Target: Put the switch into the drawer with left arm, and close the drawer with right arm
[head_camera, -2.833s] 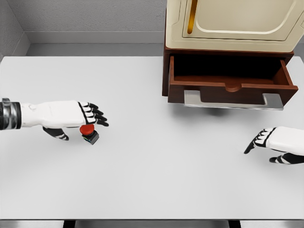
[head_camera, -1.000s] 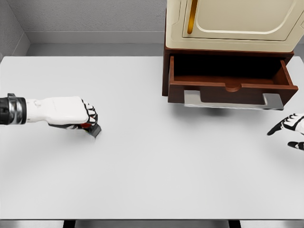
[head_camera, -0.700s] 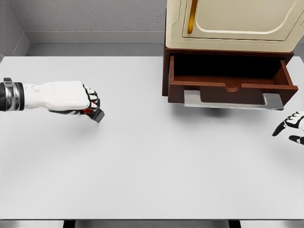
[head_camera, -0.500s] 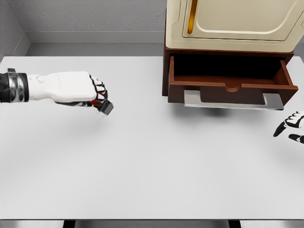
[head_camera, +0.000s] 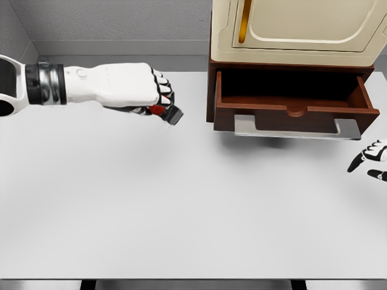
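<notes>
One step is in hand: the left hand [head_camera: 140,87], fisted around the switch [head_camera: 166,112], holds it above the bench [head_camera: 181,205] near its far edge, just left of the open drawer [head_camera: 293,99]. Next it must clear the drawer's side wall and release inside. Right hand [head_camera: 370,159] waits open at the right edge.

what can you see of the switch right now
The switch is mostly hidden inside the left hand, whose fingers are curled around it. Only a bit of its red button and a corner of its dark grey base poke out below the knuckles. It is held tilted, lifted above the table, left of the open drawer.
</notes>
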`<state>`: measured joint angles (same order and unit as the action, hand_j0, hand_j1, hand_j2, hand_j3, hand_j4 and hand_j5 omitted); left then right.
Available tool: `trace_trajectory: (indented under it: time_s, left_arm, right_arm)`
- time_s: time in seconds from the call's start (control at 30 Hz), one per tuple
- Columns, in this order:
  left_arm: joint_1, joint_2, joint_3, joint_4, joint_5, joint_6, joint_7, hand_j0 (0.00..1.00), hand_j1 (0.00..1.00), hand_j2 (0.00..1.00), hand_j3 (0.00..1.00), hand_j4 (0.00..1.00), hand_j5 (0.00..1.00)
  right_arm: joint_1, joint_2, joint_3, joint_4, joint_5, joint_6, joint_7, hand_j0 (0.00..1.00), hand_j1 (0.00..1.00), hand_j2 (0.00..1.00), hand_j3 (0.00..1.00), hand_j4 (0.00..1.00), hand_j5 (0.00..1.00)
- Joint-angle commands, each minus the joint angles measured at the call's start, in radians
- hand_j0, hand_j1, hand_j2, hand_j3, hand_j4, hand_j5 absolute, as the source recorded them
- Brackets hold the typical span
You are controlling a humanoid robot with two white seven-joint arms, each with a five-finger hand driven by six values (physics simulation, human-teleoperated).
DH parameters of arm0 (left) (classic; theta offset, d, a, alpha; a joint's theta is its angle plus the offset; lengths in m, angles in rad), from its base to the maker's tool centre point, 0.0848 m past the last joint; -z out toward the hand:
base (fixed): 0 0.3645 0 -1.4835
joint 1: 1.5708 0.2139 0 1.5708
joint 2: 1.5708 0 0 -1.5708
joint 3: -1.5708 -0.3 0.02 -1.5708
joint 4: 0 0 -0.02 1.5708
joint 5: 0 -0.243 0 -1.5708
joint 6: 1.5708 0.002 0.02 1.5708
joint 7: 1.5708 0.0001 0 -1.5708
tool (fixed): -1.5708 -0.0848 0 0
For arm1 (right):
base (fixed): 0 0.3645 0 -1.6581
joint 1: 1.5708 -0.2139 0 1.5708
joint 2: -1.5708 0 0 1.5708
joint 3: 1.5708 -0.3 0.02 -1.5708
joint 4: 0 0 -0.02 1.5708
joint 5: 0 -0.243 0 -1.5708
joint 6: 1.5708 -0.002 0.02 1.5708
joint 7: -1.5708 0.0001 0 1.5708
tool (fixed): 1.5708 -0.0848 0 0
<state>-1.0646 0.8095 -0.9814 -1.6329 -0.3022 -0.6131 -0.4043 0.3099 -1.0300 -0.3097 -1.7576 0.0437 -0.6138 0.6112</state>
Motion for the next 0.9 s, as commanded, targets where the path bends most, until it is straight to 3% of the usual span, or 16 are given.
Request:
trace_trajectory:
  time_s: [0.0, 0.27, 0.4, 0.47, 0.77, 0.8, 0.87]
  left_arm:
    - [-0.002, -0.007, 0.001, -0.001, 0.032, 0.002, 0.001, 0.43, 0.43, 0.43, 0.43, 0.43, 0.43]
    - [-0.055, -0.026, 0.001, 0.002, 0.104, 0.002, 0.001, 0.42, 0.42, 0.42, 0.42, 0.42, 0.42]
    - [-0.077, -0.067, 0.001, 0.019, 0.112, 0.002, -0.001, 0.42, 0.42, 0.42, 0.42, 0.42, 0.42]
    - [-0.087, -0.111, 0.001, 0.071, 0.112, 0.002, -0.001, 0.42, 0.42, 0.42, 0.42, 0.42, 0.42]
    - [-0.137, -0.187, 0.001, 0.094, 0.150, 0.002, -0.001, 0.42, 0.42, 0.42, 0.42, 0.42, 0.42]
    - [-0.143, -0.217, 0.001, 0.108, 0.150, 0.002, -0.001, 0.42, 0.42, 0.42, 0.42, 0.42, 0.42]
    - [-0.153, -0.302, 0.000, 0.223, 0.146, 0.002, -0.004, 0.42, 0.42, 0.42, 0.42, 0.42, 0.42]
  right_arm:
    - [0.000, -0.002, 0.003, 0.000, -0.007, 0.003, 0.000, 0.56, 0.56, 0.56, 0.56, 0.56, 0.56]
    - [0.000, -0.002, 0.004, 0.000, -0.007, 0.003, 0.000, 0.57, 0.57, 0.57, 0.57, 0.57, 0.57]
    - [0.002, -0.002, 0.006, 0.000, -0.007, 0.003, 0.000, 0.57, 0.57, 0.57, 0.57, 0.57, 0.57]
    - [0.002, -0.002, 0.006, 0.000, -0.007, 0.003, 0.000, 0.57, 0.57, 0.57, 0.57, 0.57, 0.57]
    - [0.002, -0.002, 0.006, 0.000, -0.007, 0.003, 0.000, 0.58, 0.58, 0.58, 0.58, 0.58, 0.58]
    - [0.002, -0.002, 0.006, 0.000, -0.007, 0.003, 0.000, 0.58, 0.58, 0.58, 0.58, 0.58, 0.58]
    - [0.005, -0.002, 0.006, 0.000, -0.007, 0.003, 0.000, 0.58, 0.58, 0.58, 0.58, 0.58, 0.58]
